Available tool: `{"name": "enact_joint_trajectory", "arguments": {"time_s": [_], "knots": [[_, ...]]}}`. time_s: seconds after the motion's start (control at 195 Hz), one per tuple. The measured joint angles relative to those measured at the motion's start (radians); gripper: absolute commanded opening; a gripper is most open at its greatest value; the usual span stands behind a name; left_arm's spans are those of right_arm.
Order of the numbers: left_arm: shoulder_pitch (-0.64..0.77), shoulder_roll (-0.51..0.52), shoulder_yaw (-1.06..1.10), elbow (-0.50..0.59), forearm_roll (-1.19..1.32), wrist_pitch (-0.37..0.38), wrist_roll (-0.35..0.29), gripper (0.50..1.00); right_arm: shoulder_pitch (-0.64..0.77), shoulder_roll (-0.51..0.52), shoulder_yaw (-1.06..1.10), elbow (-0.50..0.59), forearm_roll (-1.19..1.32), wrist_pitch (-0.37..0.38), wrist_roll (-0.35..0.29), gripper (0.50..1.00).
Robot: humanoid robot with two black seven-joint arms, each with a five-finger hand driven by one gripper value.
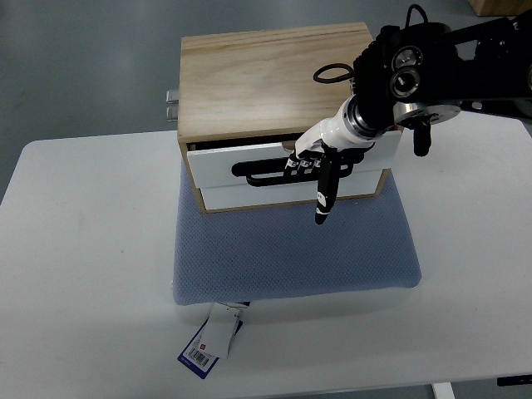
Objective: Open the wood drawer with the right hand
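Light wooden box with white drawers (pixel 278 75) sits on blue mesh pad (pixel 291 249). Right hand (pixel 320 166) fingers (pixel 324 195) hooked over top drawer's black bar handle (pixel 266 173) (one finger sticks out below). Drawer slightly ajar; best pull straight toward pad's front edge, keeping fingers curled.

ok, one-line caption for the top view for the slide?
Right hand hooked on the black handle of the wooden box's upper white drawer, box resting on a blue cushion.

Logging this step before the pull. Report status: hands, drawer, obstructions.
Right hand at the black handle, fingers hooked on it. Upper drawer of the wood box slightly out. Left hand not in view. Nothing blocking on the blue mat.
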Motion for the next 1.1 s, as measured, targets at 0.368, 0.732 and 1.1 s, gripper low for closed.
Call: {"name": "enact_joint_trajectory", "arguments": {"time_s": [0.368,0.732,1.1], "knots": [[0.000,0.000,0.000,0.001,0.000,0.000,0.000,1.000,0.072,-0.013,0.005,0.096,0.006,0.090,0.000,0.938],[0.001,0.000,0.000,0.021,-0.002,-0.001,0.000,1.000,0.125,-0.043,0.005,0.182,0.040,0.166,0.000,0.938],[0.001,0.000,0.000,0.029,0.000,-0.002,-0.002,1.000,0.240,-0.113,0.097,0.212,0.132,0.195,0.000,0.940]]}}
